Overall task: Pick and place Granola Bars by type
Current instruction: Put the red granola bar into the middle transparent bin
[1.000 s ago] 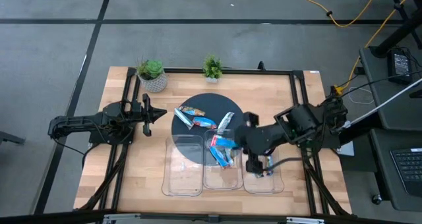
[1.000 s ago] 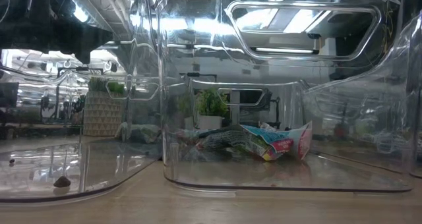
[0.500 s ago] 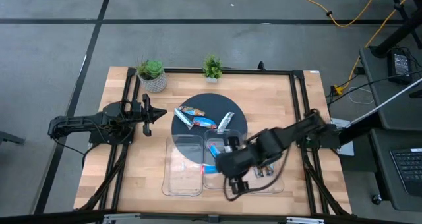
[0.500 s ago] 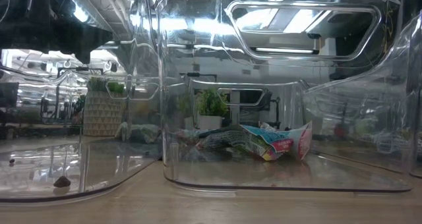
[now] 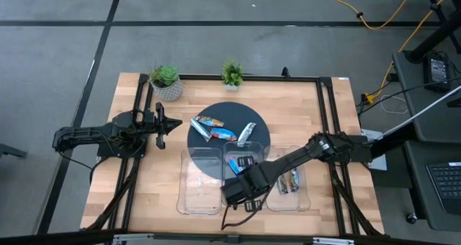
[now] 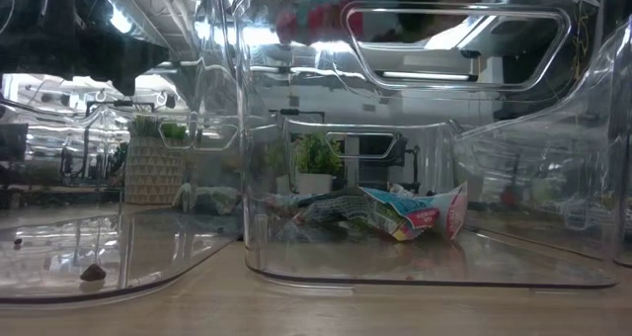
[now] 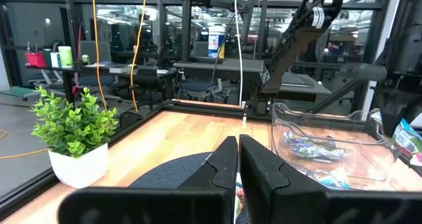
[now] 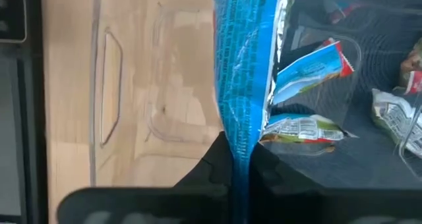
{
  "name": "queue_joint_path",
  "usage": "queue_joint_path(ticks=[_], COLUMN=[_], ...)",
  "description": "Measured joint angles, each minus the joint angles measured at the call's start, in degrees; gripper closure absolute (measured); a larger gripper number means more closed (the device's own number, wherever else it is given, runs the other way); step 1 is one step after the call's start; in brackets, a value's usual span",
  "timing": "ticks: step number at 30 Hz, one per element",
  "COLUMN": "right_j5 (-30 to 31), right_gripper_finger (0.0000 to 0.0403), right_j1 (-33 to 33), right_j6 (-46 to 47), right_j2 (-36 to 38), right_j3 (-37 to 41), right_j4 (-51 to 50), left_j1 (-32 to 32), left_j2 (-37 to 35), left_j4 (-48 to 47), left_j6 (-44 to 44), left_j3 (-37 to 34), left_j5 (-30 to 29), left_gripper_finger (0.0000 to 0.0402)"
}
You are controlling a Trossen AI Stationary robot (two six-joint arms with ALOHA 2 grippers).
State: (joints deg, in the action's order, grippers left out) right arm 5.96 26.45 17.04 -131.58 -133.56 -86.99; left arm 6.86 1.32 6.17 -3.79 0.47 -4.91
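Blue granola bar clenched in right pincer, now swung over the middle tray.

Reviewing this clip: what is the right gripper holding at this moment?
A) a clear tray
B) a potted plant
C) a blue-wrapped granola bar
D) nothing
C: in the right wrist view the right gripper is shut on a blue-wrapped granola bar, pinching its edge above the clear trays.
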Motion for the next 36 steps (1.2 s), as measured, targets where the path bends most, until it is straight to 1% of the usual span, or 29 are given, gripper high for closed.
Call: queue_joint_path(ticks=[5, 8, 13, 18, 22, 26, 36], right_j5=[1.9, 1.9, 1.5, 0.9, -3.6, -5.4, -5.7], right_gripper_finger=[0.0388, 0.0386, 0.0389, 0.0382, 0.0384, 0.0382, 0.0358], right_j1=[0.3, 0.7, 1.4, 1.9, 1.9, 1.9, 2.0], right_j6=[2.5, 3.9, 7.2, 8.3, 8.3, 8.3, 8.4], right_j2=[-1.3, -1.4, -1.5, -1.5, -1.5, -1.5, -1.5], right_j3=[0.1, 3.2, 9.3, 12.8, 13.9, 14.0, 14.0], right_j4=[0.3, 3.5, 4.4, 6.3, 10.0, 11.8, 12.9], left_j1=[0.0, 0.0, 0.0, 0.0, 0.0, 0.0, 0.0], left_j2=[0.0, 0.0, 0.0, 0.0, 0.0, 0.0, 0.0], left_j4=[0.0, 0.0, 0.0, 0.0, 0.0, 0.0, 0.0], left_j6=[0.0, 0.0, 0.0, 0.0, 0.0, 0.0, 0.0], left_j3=[0.0, 0.0, 0.0, 0.0, 0.0, 0.0, 0.0], left_j5=[0.0, 0.0, 0.0, 0.0, 0.0, 0.0, 0.0], left_gripper_finger=[0.0390, 0.0393, 0.0392, 0.0389, 0.0392, 0.0393, 0.0392])
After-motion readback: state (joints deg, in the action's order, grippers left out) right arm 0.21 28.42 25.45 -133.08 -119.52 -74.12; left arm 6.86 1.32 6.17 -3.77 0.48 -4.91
